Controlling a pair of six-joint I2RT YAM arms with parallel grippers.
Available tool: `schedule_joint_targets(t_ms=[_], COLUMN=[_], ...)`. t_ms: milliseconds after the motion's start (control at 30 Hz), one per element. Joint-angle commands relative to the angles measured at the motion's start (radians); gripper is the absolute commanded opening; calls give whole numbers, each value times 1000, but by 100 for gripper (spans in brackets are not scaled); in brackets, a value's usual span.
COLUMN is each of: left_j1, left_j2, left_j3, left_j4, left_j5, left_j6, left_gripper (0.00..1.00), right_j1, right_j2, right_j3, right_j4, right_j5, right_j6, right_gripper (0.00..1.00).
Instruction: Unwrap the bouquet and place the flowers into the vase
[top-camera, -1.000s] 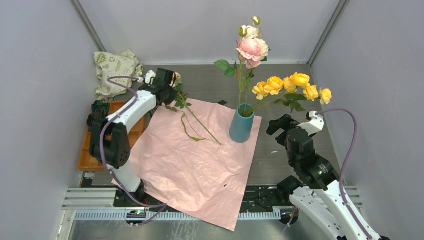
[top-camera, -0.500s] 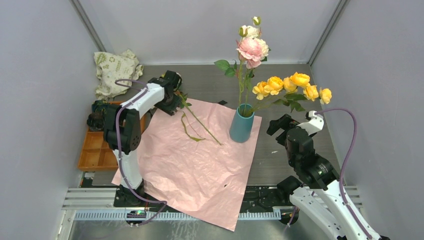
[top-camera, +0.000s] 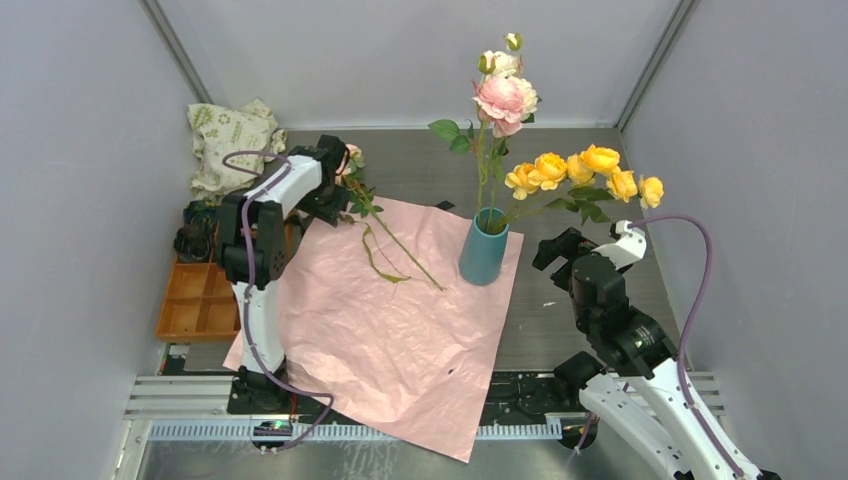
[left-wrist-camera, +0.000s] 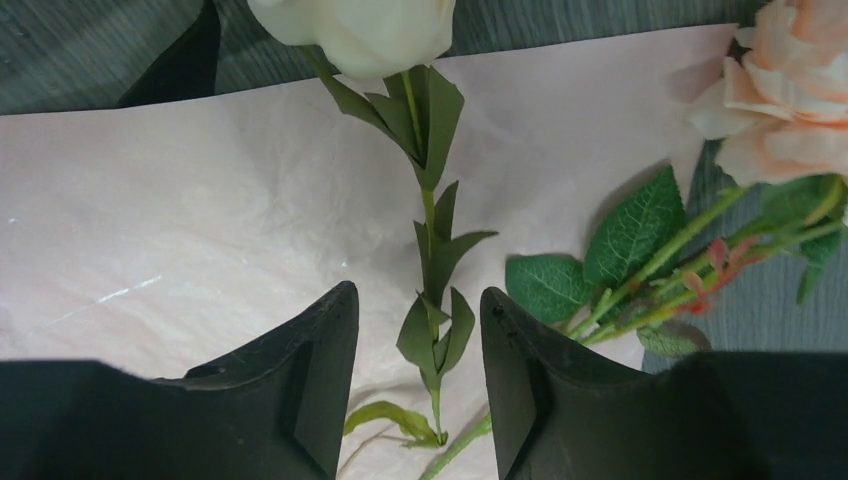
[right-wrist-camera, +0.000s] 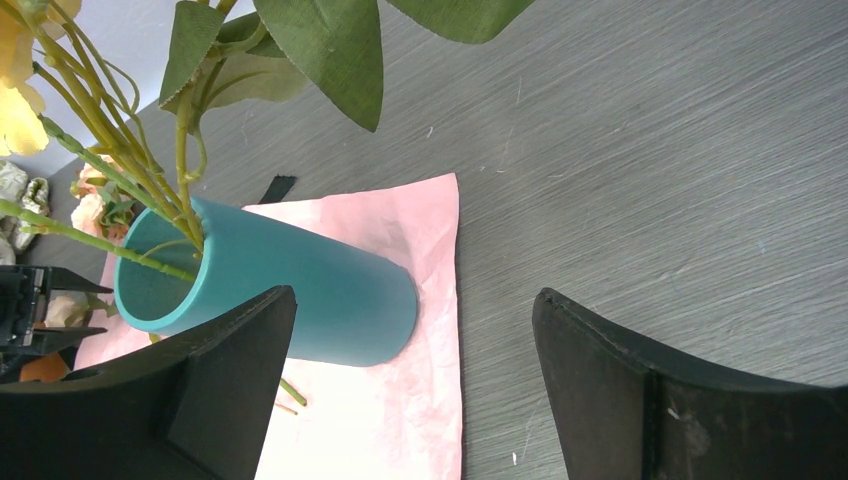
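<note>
Step in hand, as I judge it: picking the loose flowers off the opened pink wrapping paper (top-camera: 400, 340) to go in the vase (top-camera: 483, 252). The vase stands upright on the paper's far right part, w/ pink, white & yellow blooms already in it. My left pincer (left-wrist-camera: 417, 305) sits low at the paper's far left corner, jaws partway apart, straddling a thin green stem (left-wrist-camera: 428, 215) but not gripping it. My right pincer (right-wrist-camera: 412, 300) is wide, holding nothing, just right of the vase. Next move, I reckon: close left on that stem, lift w/o snagging leaves, carry it to the vase mouth. Left wrist cam shows what my arm hides from the top cam: a white bloom (left-wrist-camera: 360, 25) on that stem & a peach rose (left-wrist-camera: 780, 110) beside it. The top cam shows the vase plus a long stem (top-camera: 405, 248) lying on the paper between left pincer & vase.
</note>
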Motion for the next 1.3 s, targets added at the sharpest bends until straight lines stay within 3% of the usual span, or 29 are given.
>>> schedule_joint_targets(t_ms=[0, 133, 233, 267, 433, 667, 1067, 1267], left_j1=[4, 4, 4, 4, 1, -20, -233, -327], left_j2=[38, 54, 46, 41, -35, -270, -638, -756], left_j3=[46, 32, 21, 19, -21, -113, -20, -4], left_j4=[-36, -1, 30, 34, 69, 170, 300, 525], left_j5=[8, 22, 30, 31, 7, -47, -221, -42], left_j6=[0, 9, 25, 29, 70, 195, 505, 632], left_gripper=[47, 26, 2, 0, 0, 0, 0, 0], right_j1=[0, 0, -1, -1, 0, 0, 0, 0], right_j2=[3, 0, 1, 1, 1, 7, -13, -86], right_j3=[-1, 1, 2, 2, -2, -3, 7, 34], right_j4=[41, 40, 37, 37, 39, 48, 27, -37], right_j5=[25, 24, 26, 26, 25, 18, 26, 119], right_j6=[-6, -5, -5, -5, 2, 10, 37, 41], right_gripper=[93, 93, 93, 93, 93, 93, 93, 94])
